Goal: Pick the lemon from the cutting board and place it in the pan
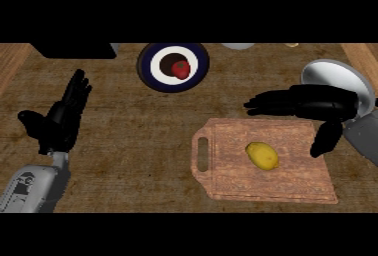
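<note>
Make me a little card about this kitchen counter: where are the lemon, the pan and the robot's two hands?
lemon: yellow oval lemon, lying on the board, untouched
board: brown wooden cutting board, handle slot on its left
pan: round grey metal pan, far right, beyond the board
right hand: black right hand, open, over the board's far edge, fingers pointing left
left hand: black left hand, open, resting at the left
</note>
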